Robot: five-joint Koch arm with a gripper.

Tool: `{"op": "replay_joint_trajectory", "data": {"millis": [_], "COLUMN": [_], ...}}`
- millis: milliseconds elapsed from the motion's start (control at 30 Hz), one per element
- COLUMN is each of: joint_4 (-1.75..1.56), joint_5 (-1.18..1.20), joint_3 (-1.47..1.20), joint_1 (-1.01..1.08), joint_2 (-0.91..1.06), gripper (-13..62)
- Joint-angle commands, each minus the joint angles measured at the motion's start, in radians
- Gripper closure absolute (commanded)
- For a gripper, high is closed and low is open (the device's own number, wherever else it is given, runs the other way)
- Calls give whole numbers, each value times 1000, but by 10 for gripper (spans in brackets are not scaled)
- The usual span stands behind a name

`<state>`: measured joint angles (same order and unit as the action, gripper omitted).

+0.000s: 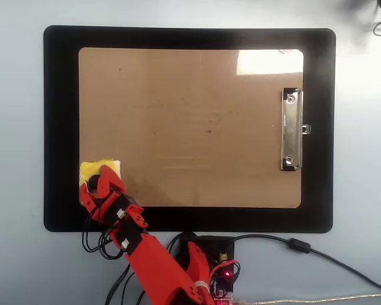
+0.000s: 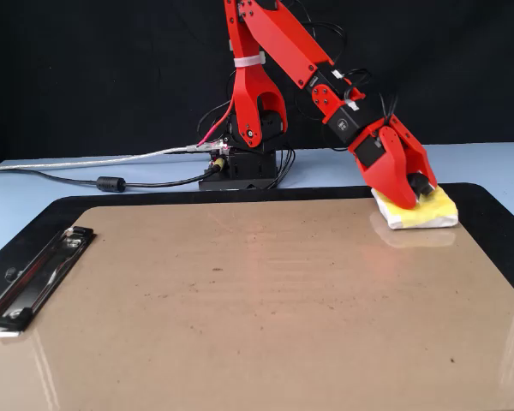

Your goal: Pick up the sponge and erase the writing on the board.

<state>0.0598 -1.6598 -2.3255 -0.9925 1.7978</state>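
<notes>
black mat (image 1: 60, 114), grey cable (image 2: 86, 182)

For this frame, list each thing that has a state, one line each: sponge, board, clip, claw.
sponge: lying flat on the board's corner, gripped by its knob
board: wiped, no writing visible, only faint specks
metal clip: closed flat, holding nothing
claw: shut on the sponge's knob, pressing down
</notes>
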Motion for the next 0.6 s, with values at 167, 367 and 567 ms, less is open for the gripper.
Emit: {"op": "replay_joint_trajectory", "data": {"millis": [167,367,567], "joint_4": [387,930,1224], "joint_5": [-28,-21,227], "joint_3": [104,359,505], "joint_1": [0,129,563], "joint_2": [310,459,454], "gripper": [171,171,171]}}
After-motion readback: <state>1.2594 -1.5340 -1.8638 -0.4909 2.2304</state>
